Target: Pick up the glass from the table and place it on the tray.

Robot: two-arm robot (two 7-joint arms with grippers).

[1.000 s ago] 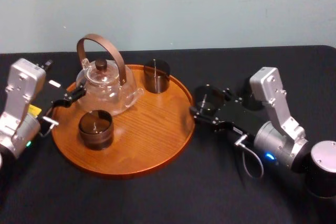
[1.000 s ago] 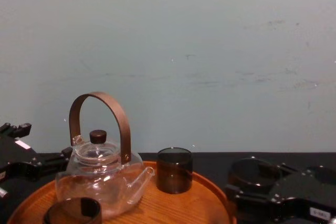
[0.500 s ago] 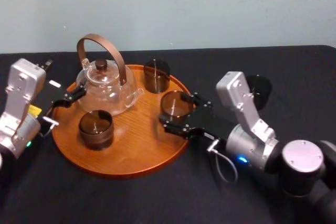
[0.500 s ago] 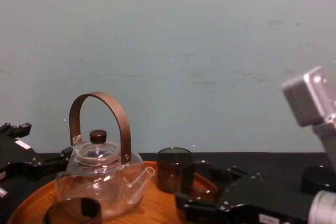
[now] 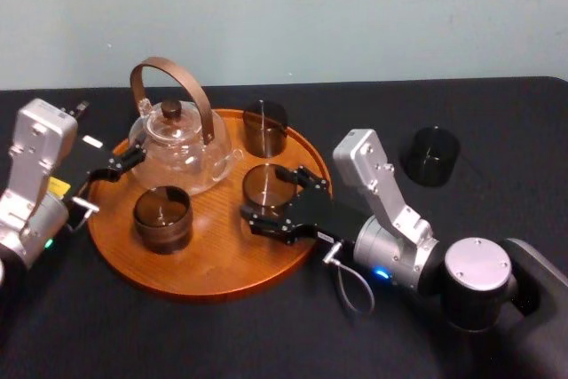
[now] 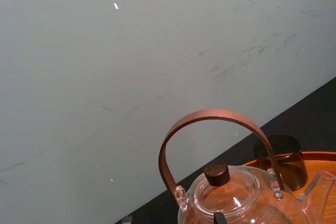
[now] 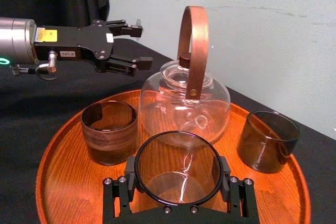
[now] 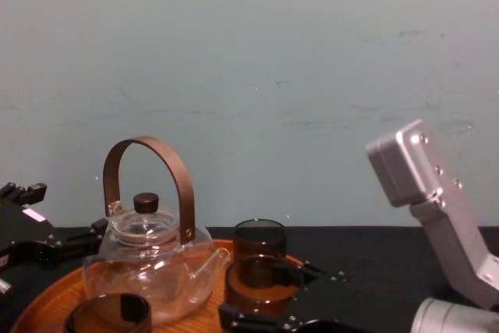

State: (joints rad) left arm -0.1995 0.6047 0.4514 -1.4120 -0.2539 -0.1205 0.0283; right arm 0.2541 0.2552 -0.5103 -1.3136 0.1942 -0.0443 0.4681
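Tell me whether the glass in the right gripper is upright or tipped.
Upright: the glass shows its round rim facing up, sides vertical, clamped in the right gripper over the tray.

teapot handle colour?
The teapot handle is plain copper-brown, no pattern. The right wrist view shows it best.

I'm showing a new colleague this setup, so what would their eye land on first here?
Likely the right gripper clasping a smoky glass inside the rim of the round wooden tray, right of the glass teapot with its arched brown handle. Next, a lone dark glass on the black table farther right, and the left gripper parked open at the tray's left edge.
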